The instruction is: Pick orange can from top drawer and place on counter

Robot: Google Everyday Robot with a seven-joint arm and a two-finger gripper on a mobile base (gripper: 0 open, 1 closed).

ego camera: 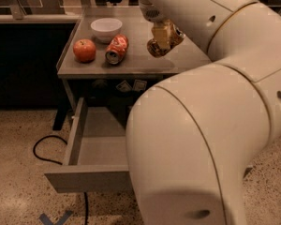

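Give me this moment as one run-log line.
claw: shut on orange can | position: over counter, right of red-orange can | top drawer: open | step: place pending
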